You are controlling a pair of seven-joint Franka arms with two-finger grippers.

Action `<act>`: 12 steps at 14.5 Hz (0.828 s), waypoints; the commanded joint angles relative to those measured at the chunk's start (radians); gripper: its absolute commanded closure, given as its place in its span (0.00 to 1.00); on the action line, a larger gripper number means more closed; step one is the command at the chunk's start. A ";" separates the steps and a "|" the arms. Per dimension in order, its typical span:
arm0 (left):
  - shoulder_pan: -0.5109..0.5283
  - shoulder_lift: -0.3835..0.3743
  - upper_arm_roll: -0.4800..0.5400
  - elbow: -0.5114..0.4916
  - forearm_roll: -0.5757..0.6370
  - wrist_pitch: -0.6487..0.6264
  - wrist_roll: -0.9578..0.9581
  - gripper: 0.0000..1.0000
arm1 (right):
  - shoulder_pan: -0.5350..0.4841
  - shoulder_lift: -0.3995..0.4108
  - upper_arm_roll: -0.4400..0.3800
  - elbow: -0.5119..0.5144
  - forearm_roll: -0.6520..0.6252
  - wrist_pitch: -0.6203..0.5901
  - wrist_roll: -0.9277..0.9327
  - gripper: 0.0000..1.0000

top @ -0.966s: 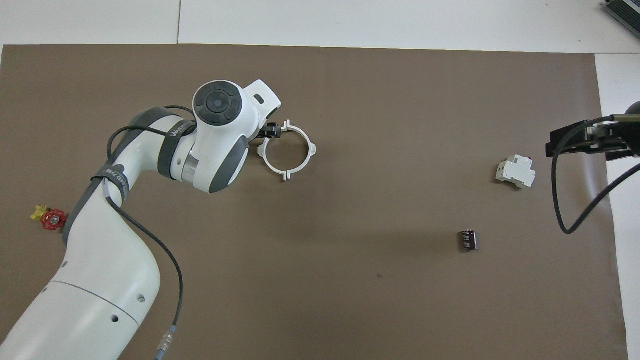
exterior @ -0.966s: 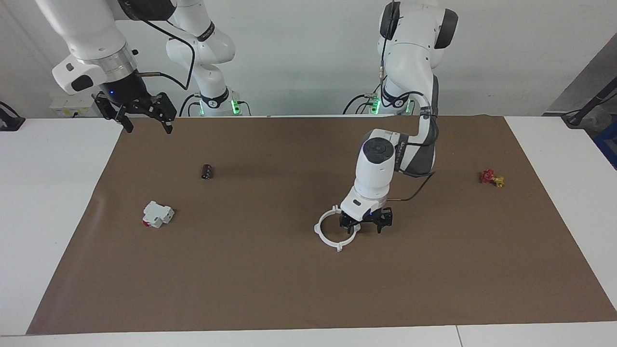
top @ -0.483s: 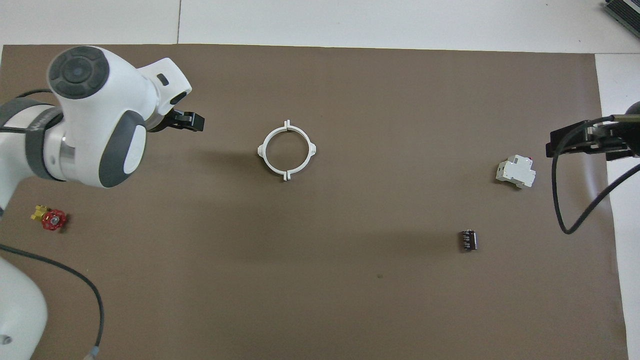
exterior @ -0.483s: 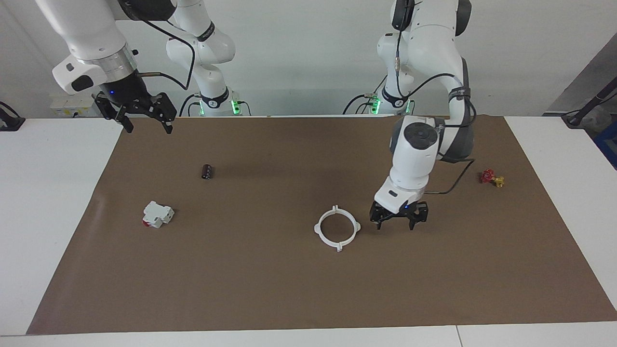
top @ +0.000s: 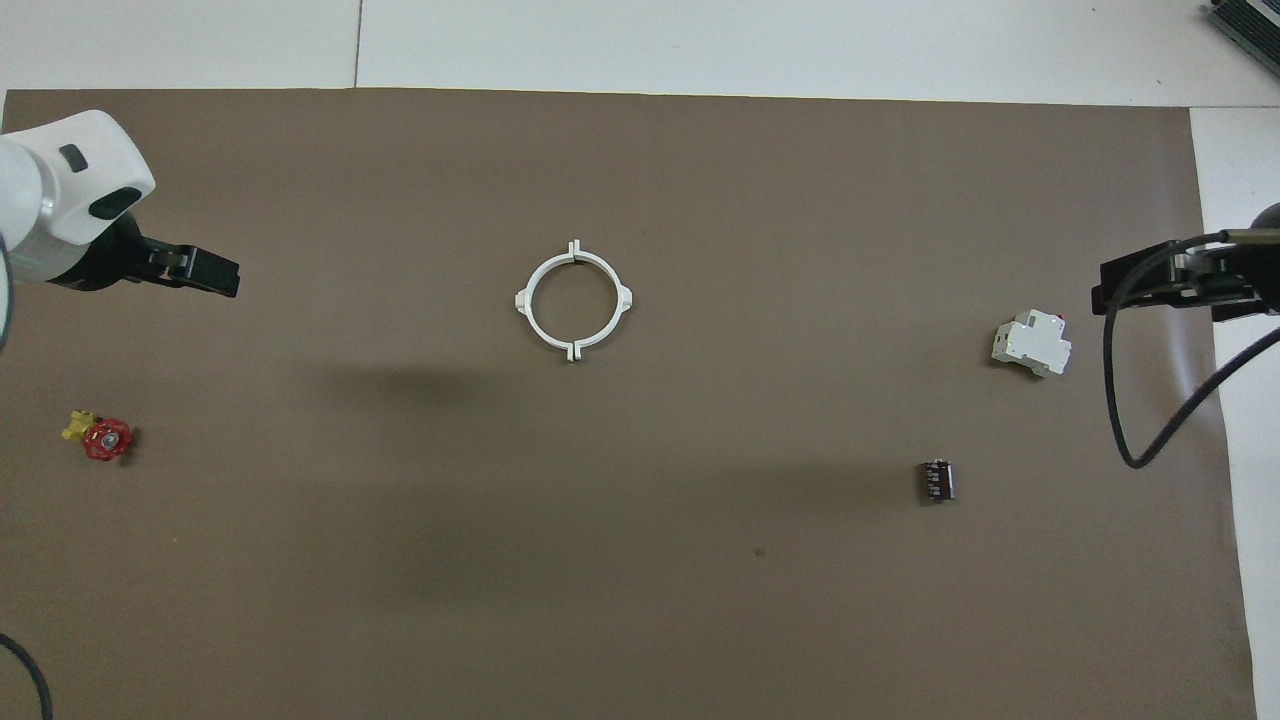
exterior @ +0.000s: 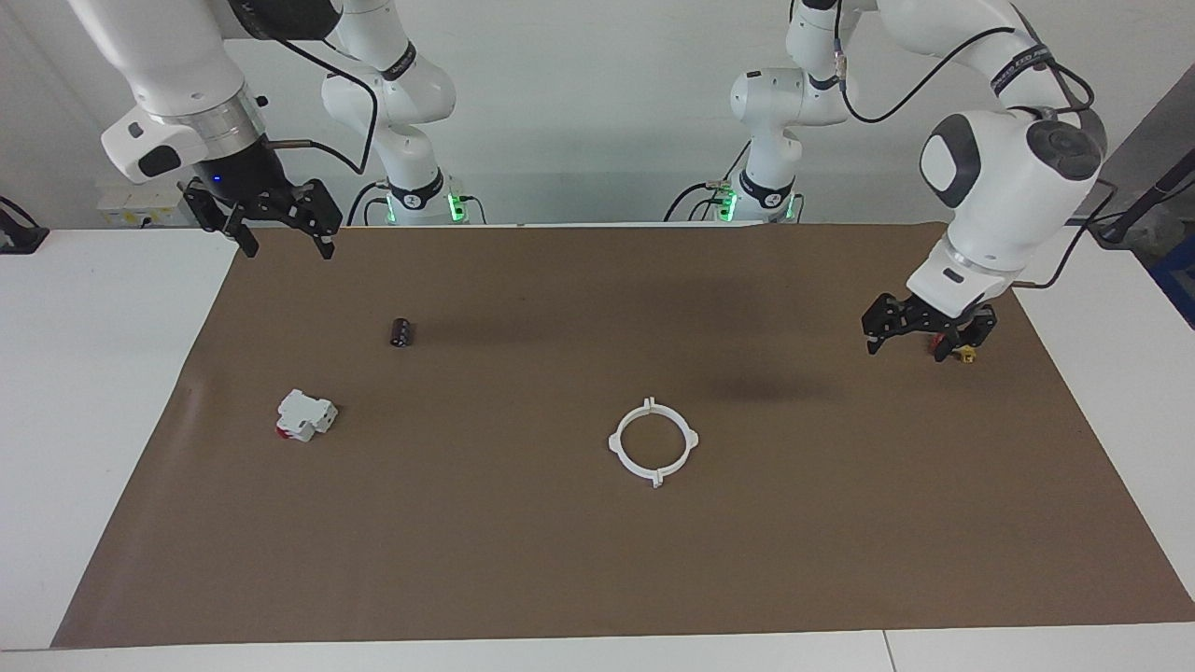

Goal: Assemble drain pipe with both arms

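The drain pipe [exterior: 615, 441] lies on the brown mat as one closed white ring, its two half arcs joined, with small tabs around the outside. It also shows in the overhead view [top: 575, 256]. Nothing touches it. My left gripper [exterior: 922, 340] is open and empty, raised over the mat toward the left arm's end of the table, well apart from the ring; it also shows in the overhead view [top: 200, 272]. My right gripper [exterior: 285, 245] is open and empty, waiting high over the mat's corner at the right arm's end, and shows in the overhead view [top: 1110, 290].
A white blocky part with a red end [exterior: 305, 415] [top: 1031, 345] and a small dark cylinder [exterior: 401, 332] [top: 937, 480] lie toward the right arm's end. A red and yellow valve [exterior: 966, 354] [top: 100, 437] lies toward the left arm's end.
My left gripper has left the ring, risen and swung away toward the left arm's end of the table. The ring stays in place. The right arm has not moved.
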 commanded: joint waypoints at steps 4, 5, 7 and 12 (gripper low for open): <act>0.038 -0.092 -0.005 0.080 -0.011 -0.155 0.005 0.00 | -0.007 -0.024 0.002 -0.026 0.006 -0.007 -0.024 0.00; 0.045 -0.081 -0.005 0.118 -0.012 -0.184 0.004 0.00 | -0.007 -0.024 0.002 -0.026 0.006 -0.007 -0.024 0.00; 0.047 -0.072 -0.005 0.169 -0.012 -0.244 0.004 0.00 | -0.007 -0.024 0.001 -0.026 0.006 -0.007 -0.024 0.00; 0.055 -0.119 -0.005 0.111 0.007 -0.292 -0.019 0.00 | -0.007 -0.024 0.002 -0.027 0.006 -0.007 -0.024 0.00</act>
